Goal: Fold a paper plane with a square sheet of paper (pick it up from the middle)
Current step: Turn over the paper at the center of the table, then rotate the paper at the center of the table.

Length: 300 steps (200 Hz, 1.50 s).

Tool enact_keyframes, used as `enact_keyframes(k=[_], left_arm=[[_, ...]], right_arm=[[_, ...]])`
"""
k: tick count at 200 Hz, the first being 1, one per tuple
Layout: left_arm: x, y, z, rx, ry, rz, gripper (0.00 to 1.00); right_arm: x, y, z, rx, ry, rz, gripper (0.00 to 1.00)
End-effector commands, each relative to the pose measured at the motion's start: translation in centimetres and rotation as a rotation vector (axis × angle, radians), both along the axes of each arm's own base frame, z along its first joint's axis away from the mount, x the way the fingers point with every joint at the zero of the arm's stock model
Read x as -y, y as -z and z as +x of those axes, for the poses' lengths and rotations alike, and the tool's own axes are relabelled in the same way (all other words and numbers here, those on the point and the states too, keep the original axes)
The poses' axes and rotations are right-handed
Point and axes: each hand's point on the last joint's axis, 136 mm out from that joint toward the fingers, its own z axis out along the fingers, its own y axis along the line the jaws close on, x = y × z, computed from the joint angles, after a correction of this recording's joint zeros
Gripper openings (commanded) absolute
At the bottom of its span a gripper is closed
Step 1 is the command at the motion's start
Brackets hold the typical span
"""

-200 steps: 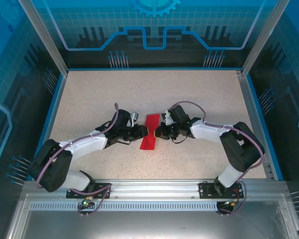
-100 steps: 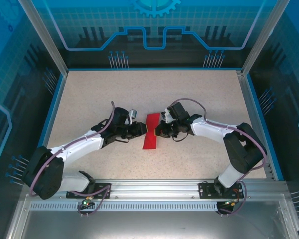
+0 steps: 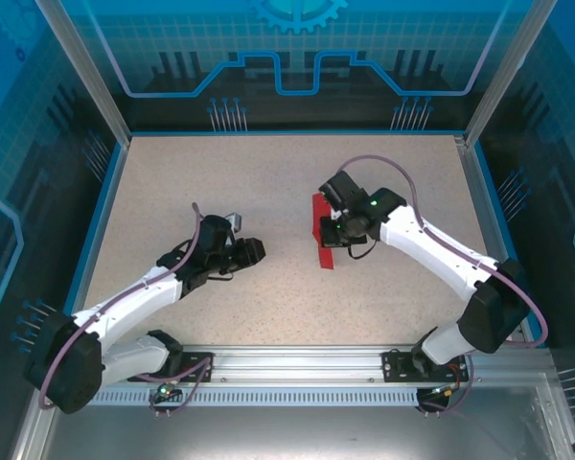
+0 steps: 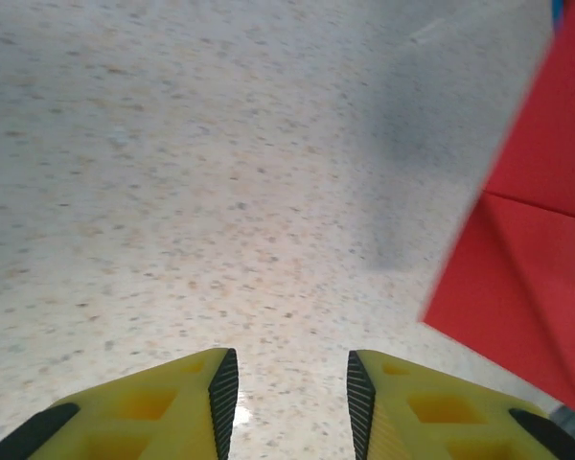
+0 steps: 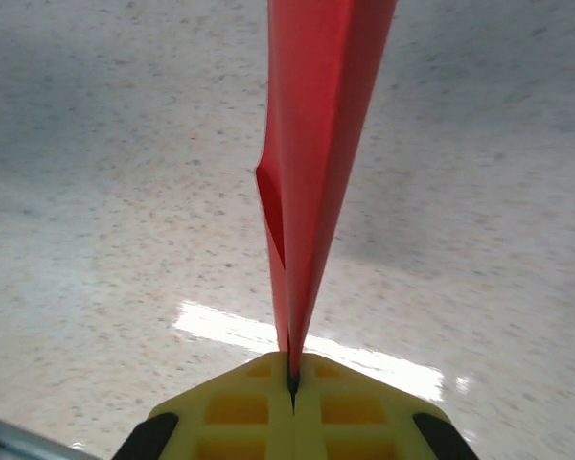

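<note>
The folded red paper [image 3: 320,235] is pinched on edge in the right gripper [image 3: 332,233], jaws clamped tight on it, that arm arched in from the paper's right. The left gripper [image 3: 257,251] is held low, left of the paper, jaws parted around nothing, arm stretched out.

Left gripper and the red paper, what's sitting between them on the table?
Nothing. In the top view, the stretch of table between the left gripper and the folded red paper is bare.
</note>
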Motion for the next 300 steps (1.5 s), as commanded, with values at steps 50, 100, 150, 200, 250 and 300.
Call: enact_keyframes(k=[50, 100, 150, 200, 250, 300], left_arm=[[-8.2, 0.2, -0.1, 0.000, -0.218, 0.222, 0.41], [-12.5, 1.2, -2.3, -0.048, -0.379, 0.330, 0.44], [-14.8, 0.5, -3.7, -0.038, -0.463, 0.373, 0.52], [-11.1, -1.7, -2.8, 0.001, -0.303, 0.238, 0.57], [-5.0, -2.2, -1.1, -0.066, -0.097, 0.020, 0.61], [-3.4, 0.8, -0.4, -0.184, -0.091, -0.040, 0.62]], right_arm=[[5.4, 0.3, -3.4, -0.103, 0.125, -0.874, 0.03], [-2.5, 7.4, -2.8, -0.193, 0.074, -0.739, 0.08], [-11.0, 10.5, -2.6, -0.240, -0.078, -0.325, 0.30], [-13.0, 4.1, -0.9, -0.094, -0.154, 0.129, 0.46], [-9.4, 6.8, -0.7, -0.196, -0.138, 0.386, 0.19], [-6.9, 12.0, -0.3, -0.262, -0.102, 0.329, 0.15]])
